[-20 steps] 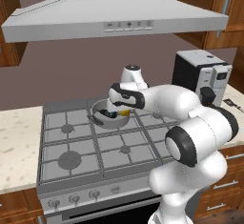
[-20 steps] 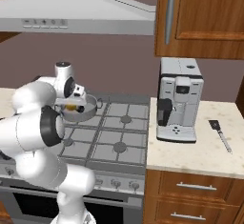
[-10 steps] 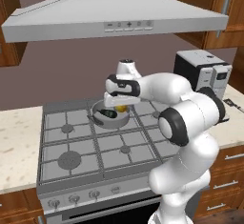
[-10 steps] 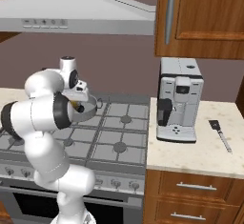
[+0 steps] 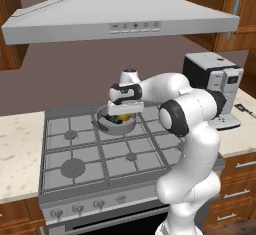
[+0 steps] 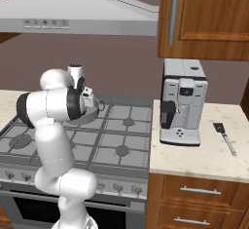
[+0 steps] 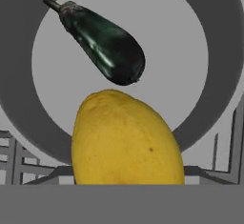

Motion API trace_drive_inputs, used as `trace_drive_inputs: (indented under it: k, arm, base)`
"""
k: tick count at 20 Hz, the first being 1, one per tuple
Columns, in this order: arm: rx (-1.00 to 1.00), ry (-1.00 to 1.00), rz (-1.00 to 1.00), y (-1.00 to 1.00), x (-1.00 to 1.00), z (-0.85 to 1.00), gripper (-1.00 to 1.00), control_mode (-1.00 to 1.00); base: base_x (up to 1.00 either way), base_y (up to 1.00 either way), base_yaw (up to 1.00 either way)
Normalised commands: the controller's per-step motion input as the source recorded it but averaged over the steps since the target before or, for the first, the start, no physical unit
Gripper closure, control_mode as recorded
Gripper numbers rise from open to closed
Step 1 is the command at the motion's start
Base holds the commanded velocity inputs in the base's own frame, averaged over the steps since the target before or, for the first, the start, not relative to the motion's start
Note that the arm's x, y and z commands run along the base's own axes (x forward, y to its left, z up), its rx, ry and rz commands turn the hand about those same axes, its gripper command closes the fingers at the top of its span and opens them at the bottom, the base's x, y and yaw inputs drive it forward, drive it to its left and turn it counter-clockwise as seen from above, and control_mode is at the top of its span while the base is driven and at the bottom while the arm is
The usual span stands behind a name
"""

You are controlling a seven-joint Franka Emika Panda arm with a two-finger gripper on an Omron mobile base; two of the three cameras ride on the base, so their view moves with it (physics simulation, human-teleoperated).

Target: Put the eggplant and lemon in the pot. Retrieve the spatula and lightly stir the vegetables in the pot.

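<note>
Directly beneath the claw [image 5: 124, 113] sits the pot [image 7: 224, 51], with the eggplant [image 7: 102, 44] already lying inside. Over the last second the elbow has swung upright while the claw stayed above the pot, apparently grasping the lemon [image 7: 126, 139]. Lifting it looks next. The spatula [image 6: 223, 136] waits well apart on the surface [image 6: 204, 157].

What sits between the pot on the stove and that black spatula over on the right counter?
In the right base view, the coffee machine stands on the counter between the pot and the spatula, with bare stove burners nearer the pot.
</note>
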Motion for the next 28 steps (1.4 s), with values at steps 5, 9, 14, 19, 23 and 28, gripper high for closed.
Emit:
trace_drive_inputs:
  k: [5,9,14,19,23,28]
  arm:
    - [0.00,0.09,0.00,0.00,0.82,0.00,1.00,-1.00]
    - [0.00,0.06,0.00,0.01,0.08,0.00,1.00,-1.00]
    - [0.00,0.05,0.00,0.00,0.08,-0.12,1.00,-1.00]
    - [-0.01,0.07,0.00,0.00,0.37,-0.40,1.00,-1.00]
    - [0.00,0.08,0.00,0.00,0.06,-0.16,1.00,-1.00]
    - [0.00,0.04,0.00,0.00,-0.09,-0.05,1.00,-1.00]
  base:
    - [0.00,0.00,0.00]
    - [0.00,0.00,0.00]
    - [0.00,0.00,0.00]
    - [0.00,0.00,0.00]
    - [0.00,0.00,0.00]
    - [0.00,0.00,0.00]
